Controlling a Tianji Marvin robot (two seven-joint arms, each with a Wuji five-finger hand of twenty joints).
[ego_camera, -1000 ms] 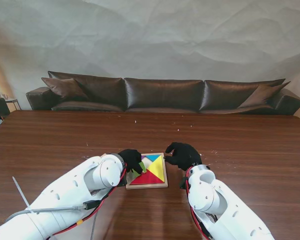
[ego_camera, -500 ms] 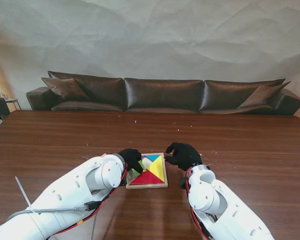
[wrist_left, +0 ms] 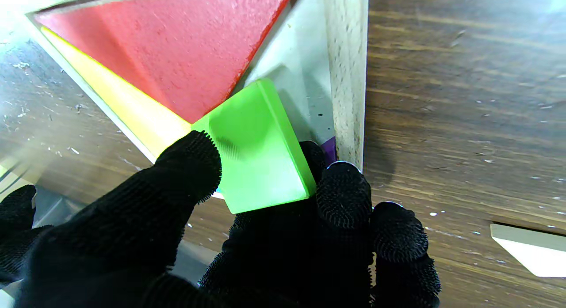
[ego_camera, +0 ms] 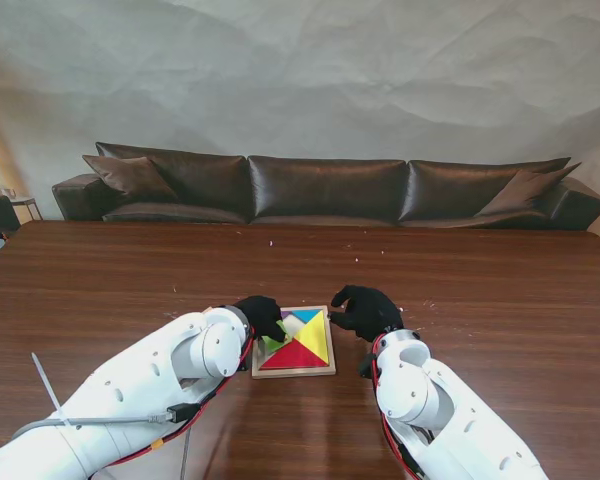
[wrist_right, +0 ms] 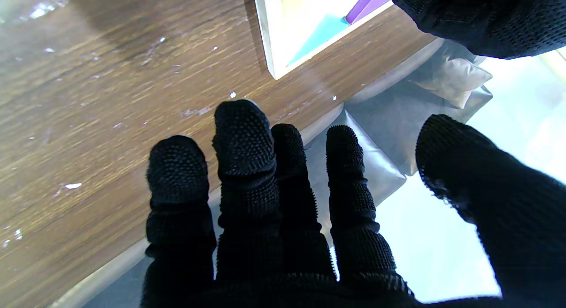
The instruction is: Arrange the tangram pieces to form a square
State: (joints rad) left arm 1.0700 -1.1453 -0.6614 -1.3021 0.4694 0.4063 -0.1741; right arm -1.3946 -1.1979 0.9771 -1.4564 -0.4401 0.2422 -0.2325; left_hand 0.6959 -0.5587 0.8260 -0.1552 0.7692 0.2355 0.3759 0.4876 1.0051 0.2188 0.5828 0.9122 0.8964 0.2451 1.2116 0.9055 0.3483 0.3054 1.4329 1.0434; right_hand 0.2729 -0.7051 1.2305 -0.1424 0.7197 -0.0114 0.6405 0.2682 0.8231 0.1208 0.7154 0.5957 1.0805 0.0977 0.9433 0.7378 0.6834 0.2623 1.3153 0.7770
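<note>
I am the robot, and the square wooden puzzle tray (ego_camera: 294, 371) lies on the dark brown wooden desk (ego_camera: 500, 290), straight ahead of me. My left hand (ego_camera: 263, 316), in a black glove, sits over the tray's left side and pinches a bright green flat tangram piece (wrist_left: 258, 146) between the thumb and the other fingers (wrist_left: 344, 193). The green piece is tilted, one corner down over the pale bare floor of the tray, just beside the tray's wooden rim (wrist_left: 347, 74). That corner lies against the slanted edge of the large red triangle (wrist_left: 177, 47) seated in the tray. A yellow triangle (wrist_left: 128, 113) sits along the red one's far side, on the tray's right. A light blue triangle (ego_camera: 305, 316) fills the tray's far edge, and a sliver of a purple piece (wrist_left: 329, 146) shows at the tray's left rim behind my fingers.

My right hand (ego_camera: 365, 310), also in a black glove, is on the desk side of the tray's right edge, near its far corner, fingers (wrist_right: 241, 135) spread and holding nothing. A dark brown leather sofa (ego_camera: 325, 188) stands beyond the desk's far edge.
</note>
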